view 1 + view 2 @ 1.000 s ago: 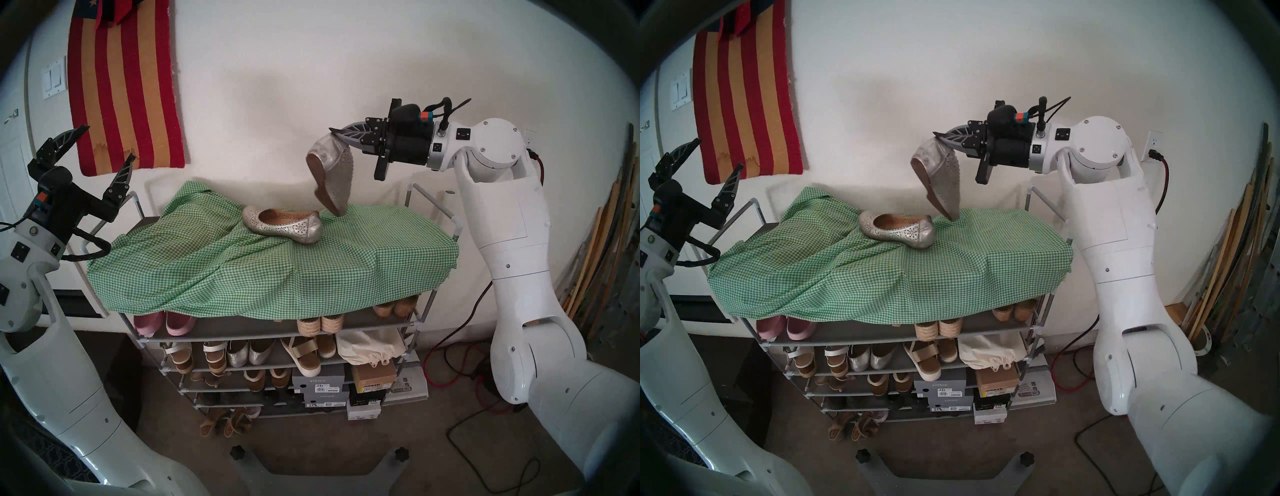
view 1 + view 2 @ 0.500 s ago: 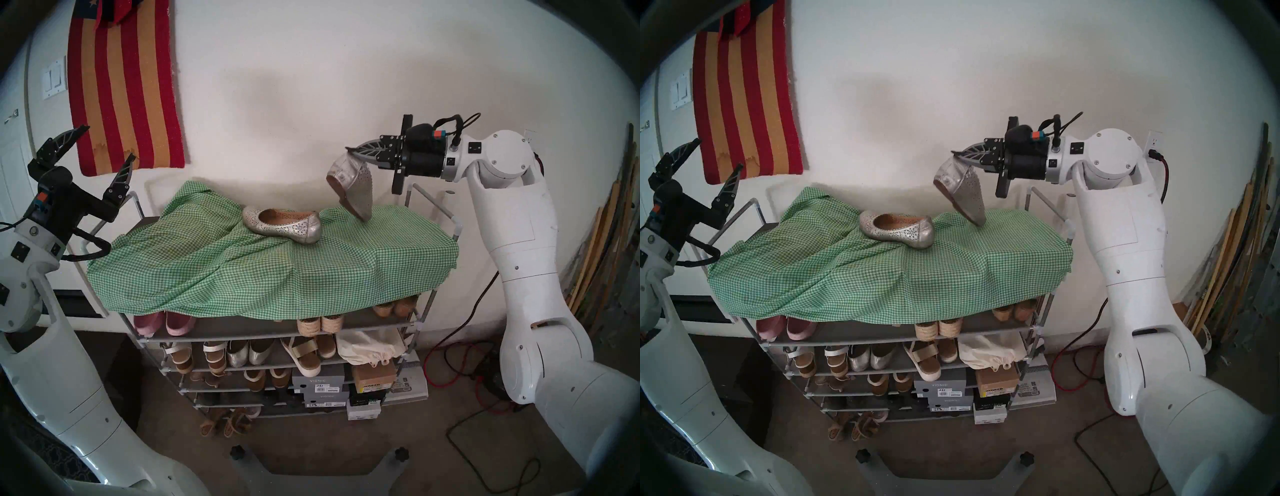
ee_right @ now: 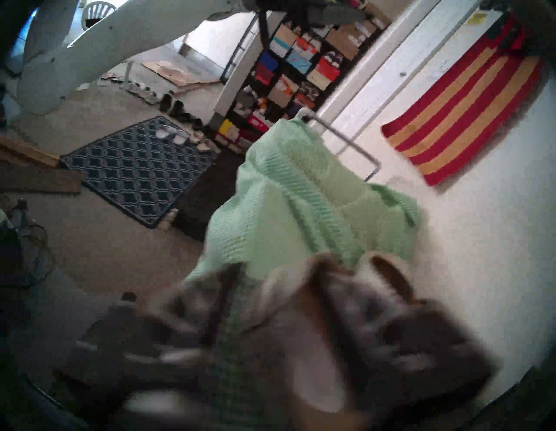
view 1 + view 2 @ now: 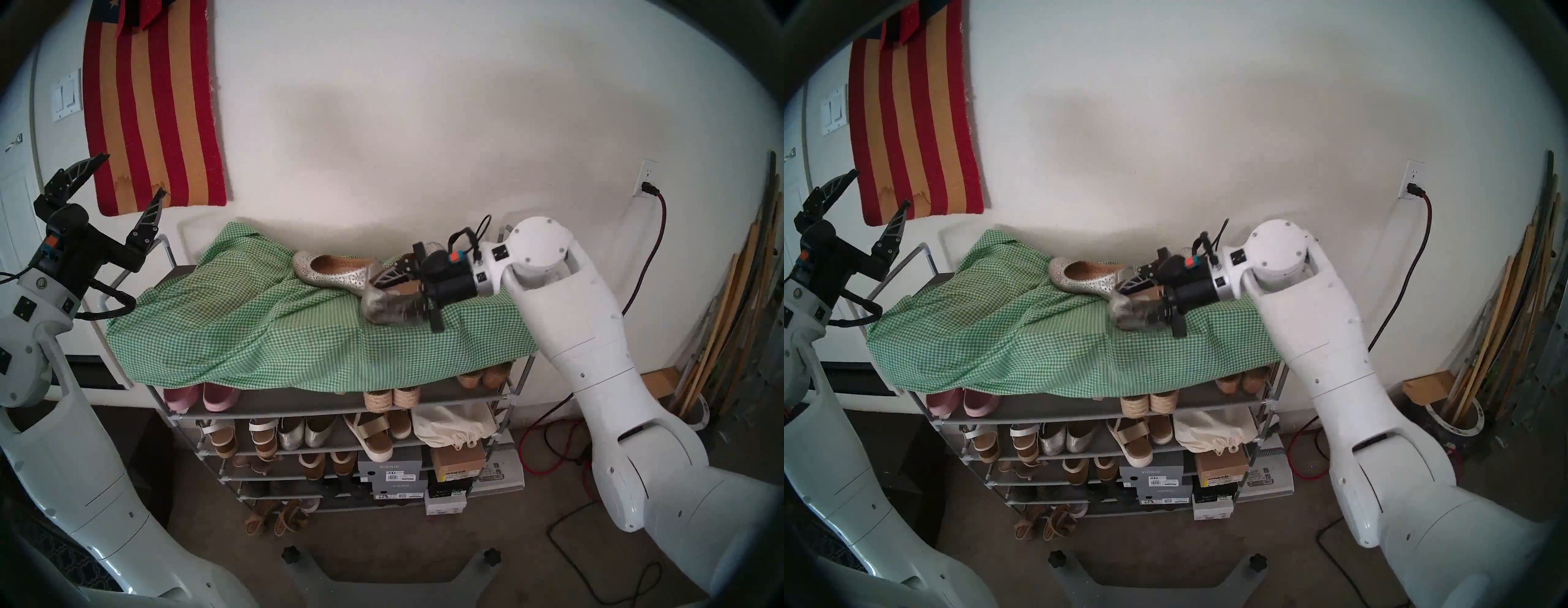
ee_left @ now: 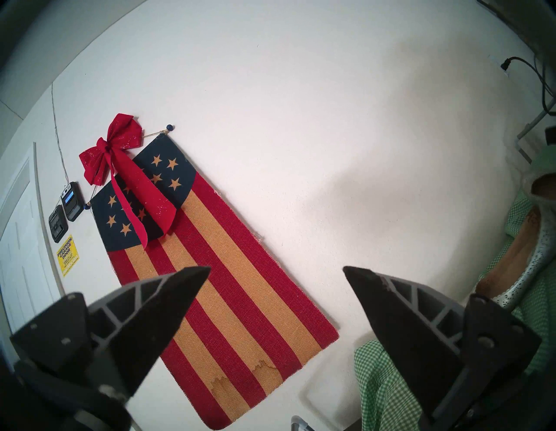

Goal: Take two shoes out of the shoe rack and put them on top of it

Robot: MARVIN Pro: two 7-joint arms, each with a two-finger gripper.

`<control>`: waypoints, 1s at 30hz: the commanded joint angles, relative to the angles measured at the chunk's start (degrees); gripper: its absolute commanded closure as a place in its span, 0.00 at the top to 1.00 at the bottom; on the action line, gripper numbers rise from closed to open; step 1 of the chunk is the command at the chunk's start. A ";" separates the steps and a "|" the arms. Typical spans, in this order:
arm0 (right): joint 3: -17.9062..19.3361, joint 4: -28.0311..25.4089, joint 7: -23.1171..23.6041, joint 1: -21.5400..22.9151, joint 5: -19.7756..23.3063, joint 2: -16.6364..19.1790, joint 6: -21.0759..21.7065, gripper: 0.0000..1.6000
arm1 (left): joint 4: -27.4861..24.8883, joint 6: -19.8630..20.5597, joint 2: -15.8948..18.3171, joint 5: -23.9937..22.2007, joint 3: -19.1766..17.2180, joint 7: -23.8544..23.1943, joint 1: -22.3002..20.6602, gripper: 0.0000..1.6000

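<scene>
Right claw [image 4: 384, 280] grips the second silver flat [image 4: 382, 306] low over the green cloth [image 4: 237, 322] on the shoe rack [image 4: 507, 397], lengthwise just beside its mate [image 4: 335, 271]; your left claw [image 4: 123, 191] gapes empty.

Both head views: soft, even indoor light, no hard glare; white wall [image 4: 424, 127] reads bright at centre, greying toward the edges. A broad faint shadow smudges the wall above the shoe rack [image 4: 339, 403]. Lower tiers and floor dim, detail muddy. Strong fisheye: straight lines bow, dark vignette rings every frame. Sharp overall, except motion blur smearing the right gripper [image 4: 375, 278] and the shoe [image 4: 382, 303] under it. Left wrist view: crisp, wall nearly blown out white, striped flag [image 5: 240, 286] weave clear, fingers [image 5: 156, 304] dark. Right wrist view: heavy motion blur, blocky; foreground a grey-brown smear, green cloth [image 3: 301, 210] washed pale
</scene>
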 commanded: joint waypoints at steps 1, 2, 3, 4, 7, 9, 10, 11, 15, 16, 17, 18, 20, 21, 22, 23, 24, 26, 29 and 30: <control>-0.86 -3.85 0.99 -0.96 -2.44 2.30 6.72 1.00 | -0.11 0.17 0.05 0.10 0.08 -0.15 0.07 1.00; -0.44 -4.42 1.33 -0.59 -2.18 2.62 7.41 1.00 | -0.10 0.16 0.05 0.10 0.08 -0.16 0.07 1.00; 0.30 -5.22 1.44 -0.20 -2.01 3.00 7.98 1.00 | -0.10 0.14 0.03 0.10 0.07 -0.17 0.05 1.00; 0.88 -5.86 1.89 0.35 -1.67 3.37 8.46 1.00 | -0.09 0.12 0.02 0.11 0.07 -0.18 0.04 1.00; 3.55 -8.44 2.24 1.88 -0.65 4.57 10.48 1.00 | -0.08 0.08 -0.02 0.11 0.04 -0.20 0.01 1.00; 4.12 -9.04 2.24 2.19 -0.56 4.89 11.00 1.00 | -0.08 0.07 -0.03 0.12 0.04 -0.21 0.00 1.00; 5.63 -10.28 2.24 2.77 0.07 5.37 11.67 1.00 | -0.08 0.06 -0.05 0.13 0.03 -0.23 -0.02 1.00; 6.44 -10.90 2.24 3.01 0.54 5.61 12.18 1.00 | -0.08 0.06 -0.06 0.13 0.03 -0.24 -0.03 1.00; 8.43 -13.07 2.24 3.61 1.67 6.17 13.26 1.00 | -0.08 0.05 -0.08 0.15 0.02 -0.27 -0.05 1.00; 9.20 -13.91 2.24 3.66 2.30 6.25 13.55 1.00 | -0.08 0.05 -0.09 0.15 0.01 -0.28 -0.06 1.00; 9.86 -14.74 2.24 3.63 2.76 6.36 13.91 1.00 | -0.08 0.05 -0.10 0.16 0.01 -0.29 -0.06 1.00; 10.73 -15.86 2.24 3.49 3.32 6.41 14.07 1.00 | -0.08 0.04 -0.10 0.16 0.01 -0.29 -0.07 1.00; 12.88 -18.65 2.24 2.50 5.34 6.42 14.74 1.00 | -0.08 0.04 -0.12 0.17 0.00 -0.32 -0.09 1.00; 13.76 -19.38 2.24 2.21 6.32 6.34 14.64 1.00 | -0.08 0.03 -0.13 0.18 -0.01 -0.33 -0.10 1.00; 14.56 -19.65 2.24 1.90 7.55 6.07 14.29 1.00 | -0.08 0.02 -0.14 0.18 -0.01 -0.33 -0.10 1.00; 15.56 -21.79 2.24 0.51 8.59 6.26 14.90 1.00 | -0.08 0.02 -0.15 0.18 -0.01 -0.34 -0.11 1.00; 16.13 -21.46 2.24 0.13 9.83 5.78 14.36 1.00 | -0.07 0.01 -0.16 0.18 -0.02 -0.35 -0.12 1.00; 17.29 -23.76 2.24 -2.14 11.84 5.51 14.41 1.00 | -0.07 -0.01 -0.17 0.18 -0.03 -0.36 -0.14 1.00; 17.97 -26.63 2.24 -4.72 14.27 5.04 13.86 1.00 | -0.05 -0.05 -0.21 0.18 -0.05 -0.36 -0.17 1.00; 18.16 -28.23 2.24 -5.86 14.73 5.29 13.90 1.00 | -0.05 -0.06 -0.22 0.18 -0.06 -0.37 -0.18 1.00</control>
